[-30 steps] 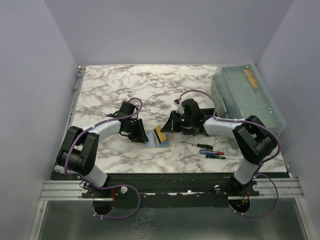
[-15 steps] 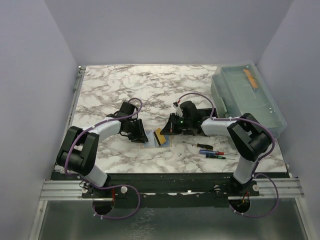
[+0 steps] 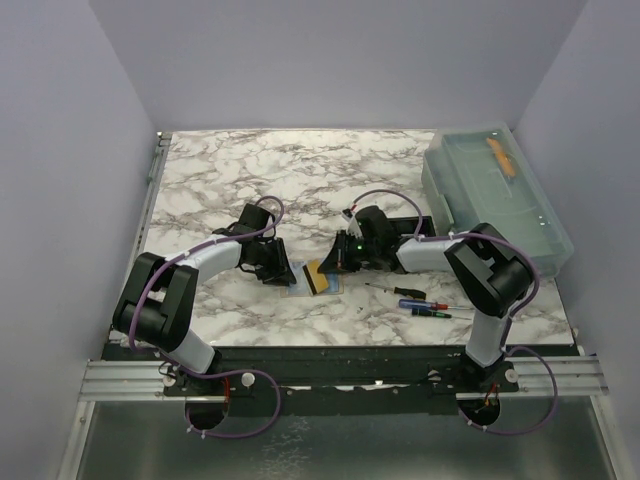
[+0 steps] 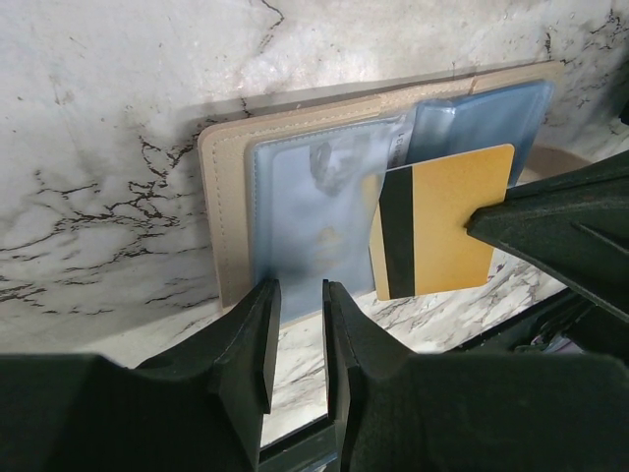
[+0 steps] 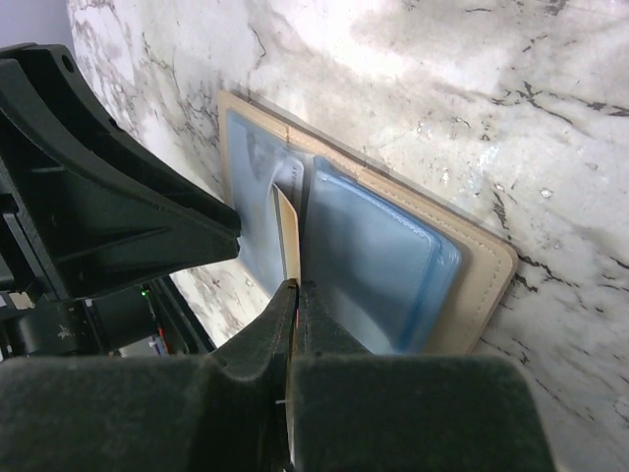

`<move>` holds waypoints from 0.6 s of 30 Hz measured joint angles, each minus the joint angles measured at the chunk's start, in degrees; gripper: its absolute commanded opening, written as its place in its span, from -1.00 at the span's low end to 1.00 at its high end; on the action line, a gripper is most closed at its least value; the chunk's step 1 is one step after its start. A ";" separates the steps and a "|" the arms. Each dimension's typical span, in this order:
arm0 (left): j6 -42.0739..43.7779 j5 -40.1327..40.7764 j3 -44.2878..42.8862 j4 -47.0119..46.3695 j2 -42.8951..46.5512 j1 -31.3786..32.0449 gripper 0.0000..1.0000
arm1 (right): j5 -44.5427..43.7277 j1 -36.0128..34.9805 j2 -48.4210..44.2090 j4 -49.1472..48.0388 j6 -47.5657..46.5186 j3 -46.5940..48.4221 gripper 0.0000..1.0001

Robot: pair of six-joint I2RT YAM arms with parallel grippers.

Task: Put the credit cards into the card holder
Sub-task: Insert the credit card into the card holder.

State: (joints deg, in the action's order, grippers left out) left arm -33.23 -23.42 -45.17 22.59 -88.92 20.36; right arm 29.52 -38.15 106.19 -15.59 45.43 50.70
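Note:
The card holder (image 3: pixel 300 281) is an open beige folder with clear bluish sleeves, flat on the marble; it also shows in the left wrist view (image 4: pixel 228 197) and the right wrist view (image 5: pixel 484 264). My right gripper (image 3: pixel 336 262) is shut on a gold card with a black stripe (image 4: pixel 442 226), edge-on in its own view (image 5: pixel 286 228), with the card's far end at the slit between the two sleeves. My left gripper (image 4: pixel 298 295) stands at the holder's near edge over the left sleeve, jaws a narrow gap apart, nothing between them. A pale blue card (image 4: pixel 314 206) seems to lie inside that sleeve.
A large translucent lidded bin (image 3: pixel 495 195) with an orange item inside stands at the back right. Small screwdrivers (image 3: pixel 422 302) lie in front of the right arm. A flat black object (image 3: pixel 412 222) lies partly under the right forearm.
My right gripper has moved down with the gold card, over the holder. The left gripper has stayed at the holder's edge.

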 measured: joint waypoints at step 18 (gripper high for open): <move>-1.27 -0.09 1.62 -1.11 1.31 -0.04 -0.41 | -8.35 -2.71 0.68 -14.21 2.23 -6.12 -1.00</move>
State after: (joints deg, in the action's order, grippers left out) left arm -34.50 -23.51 -43.55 21.47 -87.61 20.32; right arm 21.17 -40.86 106.87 -29.80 47.66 44.58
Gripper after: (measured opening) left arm 0.297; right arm 0.003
